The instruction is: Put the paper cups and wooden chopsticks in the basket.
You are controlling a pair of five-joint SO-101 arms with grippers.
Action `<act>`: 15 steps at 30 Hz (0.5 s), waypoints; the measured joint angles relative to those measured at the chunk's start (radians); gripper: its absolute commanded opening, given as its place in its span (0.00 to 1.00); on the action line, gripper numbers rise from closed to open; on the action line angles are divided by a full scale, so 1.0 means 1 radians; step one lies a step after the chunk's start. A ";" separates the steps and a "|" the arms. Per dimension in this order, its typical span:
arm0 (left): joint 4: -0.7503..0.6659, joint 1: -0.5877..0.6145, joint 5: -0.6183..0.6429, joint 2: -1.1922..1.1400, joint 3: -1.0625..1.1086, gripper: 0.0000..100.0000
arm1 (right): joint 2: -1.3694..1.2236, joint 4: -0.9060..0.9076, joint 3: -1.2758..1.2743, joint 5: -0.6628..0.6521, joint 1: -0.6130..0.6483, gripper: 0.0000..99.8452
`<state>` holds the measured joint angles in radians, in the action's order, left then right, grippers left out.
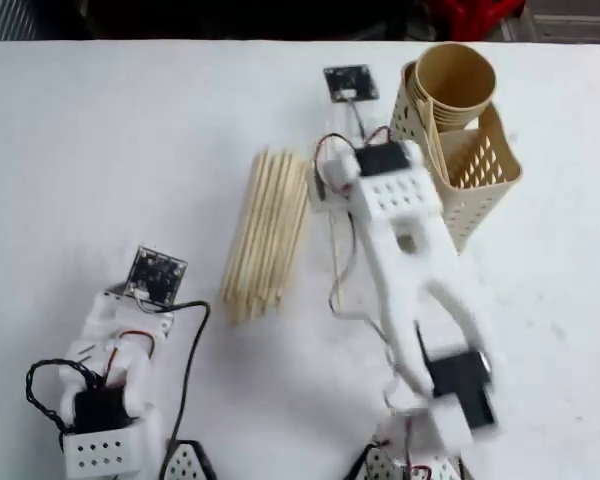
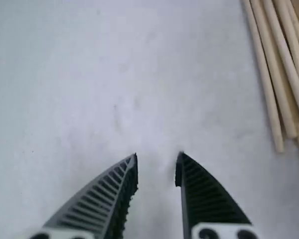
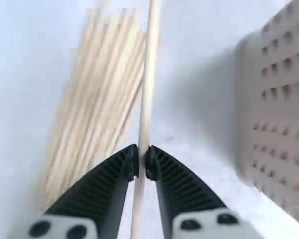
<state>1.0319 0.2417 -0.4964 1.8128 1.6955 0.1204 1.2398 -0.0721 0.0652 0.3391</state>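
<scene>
A pile of wooden chopsticks (image 1: 268,230) lies on the white table, left of the basket (image 1: 480,190). Stacked paper cups (image 1: 455,85) rest in the basket's far end. My right gripper (image 3: 142,152) is shut on a single chopstick (image 3: 150,74) that runs out ahead of the jaws, between the chopstick pile (image 3: 99,99) and the perforated basket wall (image 3: 274,109). The right arm (image 1: 390,200) stretches up the middle of the table beside the basket. My left gripper (image 2: 157,159) stands open over bare table, with the ends of several chopsticks (image 2: 284,74) off to one side.
The left arm (image 1: 110,380) sits at the table's near left corner, well away from the pile. Cables trail from both arms. The table's far edge (image 1: 180,42) runs along the back, with dark room beyond.
</scene>
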 measured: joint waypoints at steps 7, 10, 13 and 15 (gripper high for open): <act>0.000 0.000 0.000 0.000 0.000 0.14 | 0.535 -0.002 -0.023 -0.180 -0.002 0.02; 0.000 0.000 0.000 0.000 0.000 0.14 | 0.678 -0.049 -0.023 -0.215 -0.054 0.02; 0.000 0.000 0.000 0.000 0.000 0.14 | 0.729 -0.153 -0.023 -0.226 -0.190 0.02; 0.000 0.000 0.000 0.000 0.000 0.14 | 0.733 -0.253 -0.049 -0.226 -0.282 0.02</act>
<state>1.0319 0.2417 -0.4964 1.8128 1.6955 0.8539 0.9866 -0.1212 -0.1603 0.0568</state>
